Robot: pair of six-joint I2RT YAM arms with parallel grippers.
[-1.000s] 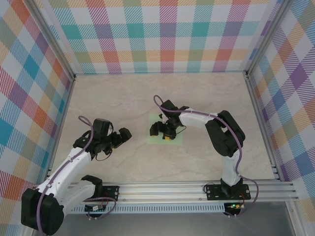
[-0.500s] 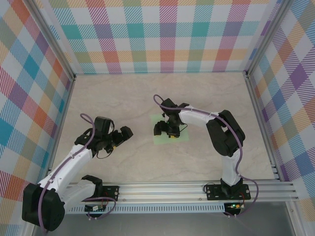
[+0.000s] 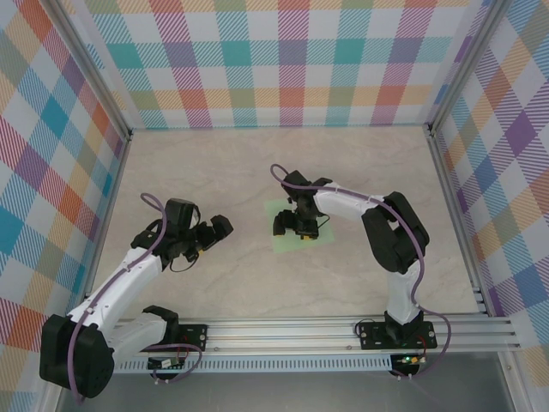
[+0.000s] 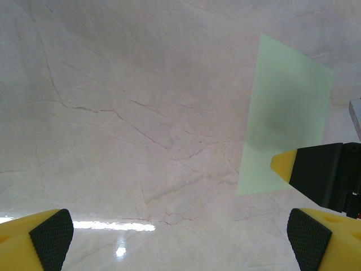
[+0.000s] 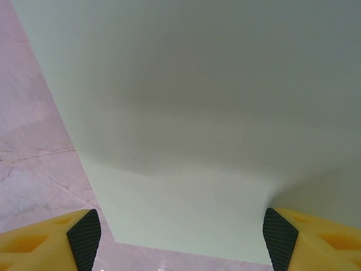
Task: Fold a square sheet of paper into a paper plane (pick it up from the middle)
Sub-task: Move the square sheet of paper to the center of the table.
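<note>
The right gripper [image 5: 180, 232] is spread wide directly above the square sheet of paper [image 5: 203, 113], while the left gripper [image 4: 180, 240], released, has it ahead to its right.

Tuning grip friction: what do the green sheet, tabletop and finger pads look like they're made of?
Green sheet: thin matte paper, apparently; no sheen, crisp straight edges. Tabletop: marble-look, semi-gloss, with veining and a light glare; probably laminate, cannot tell. Finger pads: black, cross-hatched texture, likely rubber, on yellow plastic-looking fingers.
</note>
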